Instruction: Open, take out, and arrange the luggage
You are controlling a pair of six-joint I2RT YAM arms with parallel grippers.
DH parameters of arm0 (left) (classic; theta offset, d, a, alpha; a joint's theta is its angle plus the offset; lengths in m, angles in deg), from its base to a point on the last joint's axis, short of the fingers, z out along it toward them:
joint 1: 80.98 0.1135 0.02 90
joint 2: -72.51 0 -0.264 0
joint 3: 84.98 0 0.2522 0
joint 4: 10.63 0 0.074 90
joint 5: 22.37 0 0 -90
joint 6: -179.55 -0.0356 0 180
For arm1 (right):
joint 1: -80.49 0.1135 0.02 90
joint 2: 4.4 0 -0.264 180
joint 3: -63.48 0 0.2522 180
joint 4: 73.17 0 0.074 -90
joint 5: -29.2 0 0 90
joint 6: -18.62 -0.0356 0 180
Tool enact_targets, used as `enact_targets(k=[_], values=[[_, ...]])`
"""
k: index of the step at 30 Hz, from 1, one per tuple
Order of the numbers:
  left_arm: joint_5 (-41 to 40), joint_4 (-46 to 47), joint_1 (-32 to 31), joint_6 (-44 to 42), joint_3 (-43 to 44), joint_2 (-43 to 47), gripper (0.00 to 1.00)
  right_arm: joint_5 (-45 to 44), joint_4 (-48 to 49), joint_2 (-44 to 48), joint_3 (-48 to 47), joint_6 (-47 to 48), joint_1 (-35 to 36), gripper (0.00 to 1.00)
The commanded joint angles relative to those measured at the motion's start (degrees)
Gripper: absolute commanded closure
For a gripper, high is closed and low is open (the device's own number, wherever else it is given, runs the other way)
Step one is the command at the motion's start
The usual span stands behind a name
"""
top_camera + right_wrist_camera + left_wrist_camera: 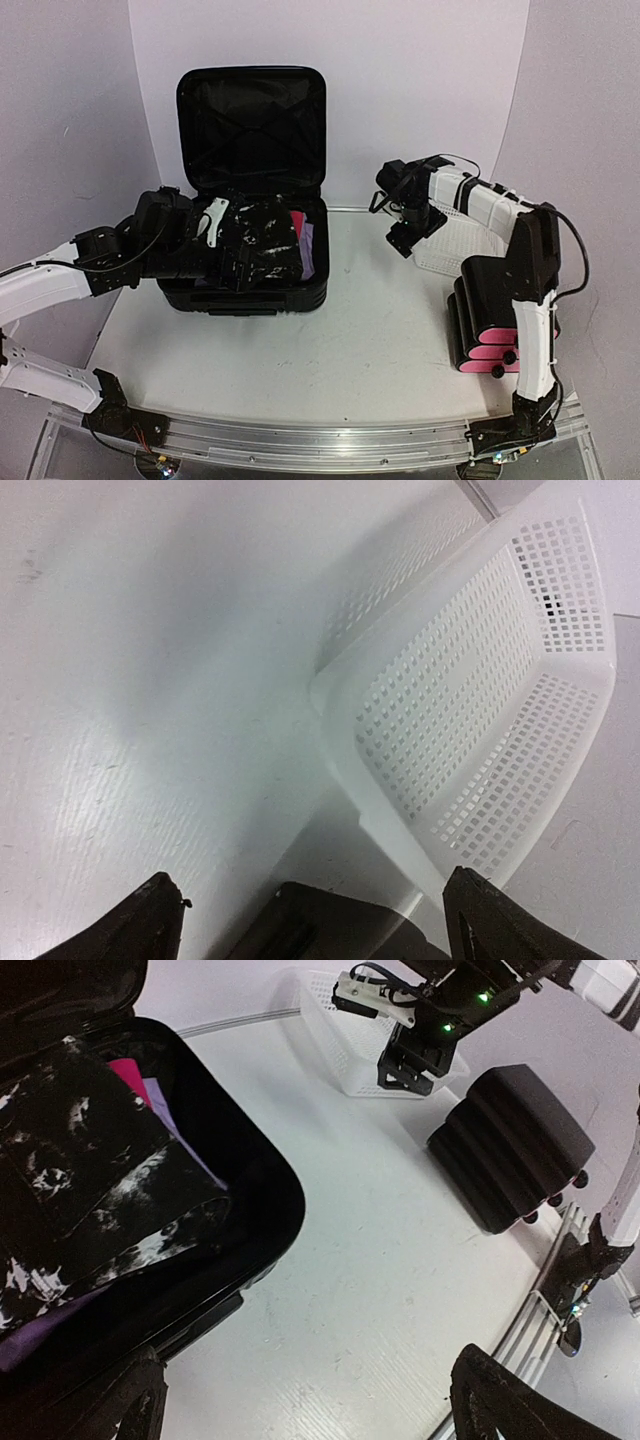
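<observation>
Top view: you've got the luggage (pixel 250 180) at back-left of the table (pixel 340 350), lid up, base packed w/ black-white patterned fabric (pixel 260 235) plus pink and purple bits. L gripper (pixel 228 245) sits over that fabric; its fingers are lost against the dark. R gripper (pixel 405 238) hangs over the white mesh basket (pixel 450 250), drawer box (pixel 490 310) near-right.

L wrist view: here you do see the fingers (pixel 125 1405), spread wide w/ nothing between, above the luggage's rounded corner.

R wrist view: fingers (pixel 150 920) wide apart, nothing held, basket rim just beyond.
</observation>
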Motion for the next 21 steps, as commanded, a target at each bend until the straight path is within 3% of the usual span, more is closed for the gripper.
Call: enact_targets(k=[1, 10, 21], values=[[-5.53, -4.29, 0.39, -2.38, 0.73, 0.7, 0.0, -2.28, -5.61, -6.85, -10.1, 5.17, -6.5, 0.11], [-6.15, -7.62, 0.74, -3.18, 8.07, -6.04, 0.0, 5.21, -6.2, -15.65, -13.09, 8.51, -10.01, 0.22], [-8.24, -10.24, 1.14, -3.23, 12.85, -10.33, 0.01, 9.3, -6.36, -21.32, -19.78, 4.18, -8.38, 0.63]])
